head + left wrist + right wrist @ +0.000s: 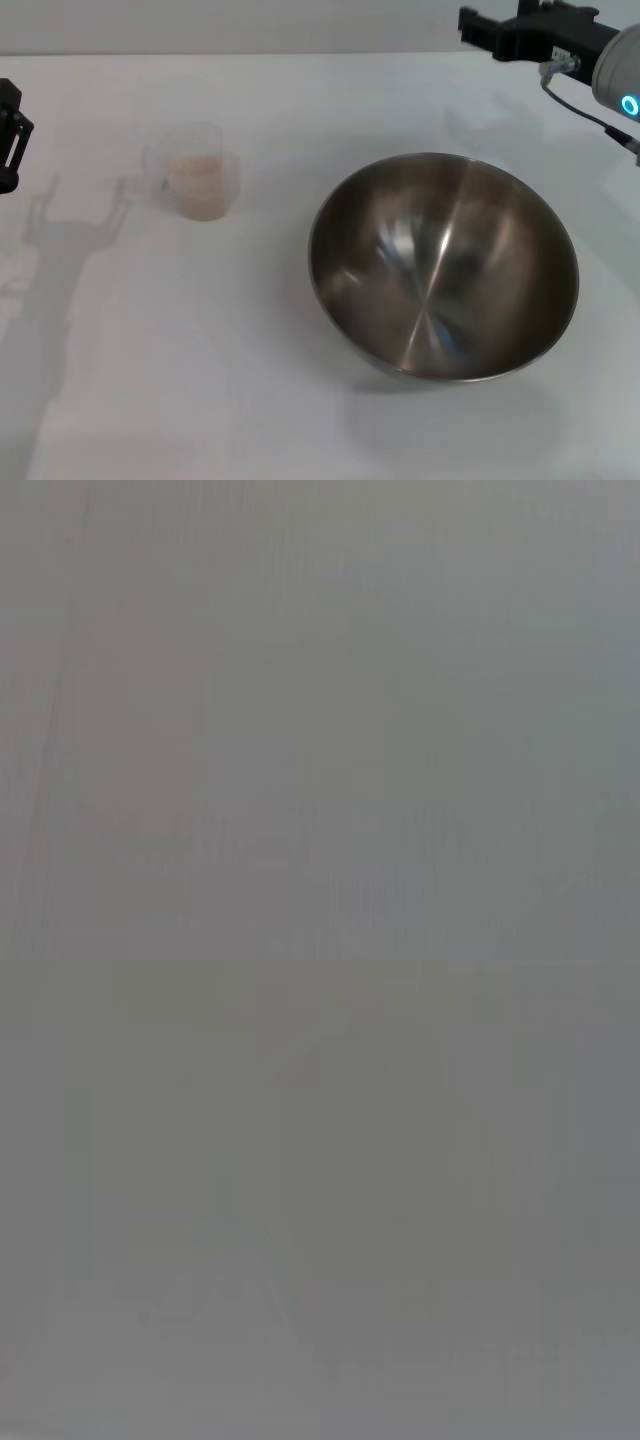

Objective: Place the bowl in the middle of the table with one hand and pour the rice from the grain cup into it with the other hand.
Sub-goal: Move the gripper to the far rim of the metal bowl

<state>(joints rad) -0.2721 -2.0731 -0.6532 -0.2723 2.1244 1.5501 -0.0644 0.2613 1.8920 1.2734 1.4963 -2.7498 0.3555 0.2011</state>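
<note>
1. Fingers of the left gripper (10,135) show only as a black sliver at the table's left edge; whether they are apart or closed I cannot tell, and nothing is seen in them. The left wrist view gives only a plain grey field and adds nothing.
2. Moving right, the grain cup (199,172) stands upright on the table (180,380), just to the right of the left gripper and a little farther from the robot. It is clear and thin-walled, with a faint handle-like lobe on its left side.
3. Inside the cup the rice (199,186) sits as a pale beige mass in the lower part, none spilled around it.
4. Farther right, the bowl (443,264) rests right of the table's middle, well apart from the cup. It is round, so it has no long axis to align with; its rim tilts slightly, the near edge lower. The brushed-steel inside is empty.
5. At the far right, the right gripper (505,30) hangs above the table's far edge, beyond the bowl's far rim and not touching it. Its fingers are open, and it holds nothing visible. The right wrist view is likewise blank grey.
6. Judgement: the right arm is nearer the bowl, the left nearer the cup, so the bowl likely gets shifted leftward first.
</note>
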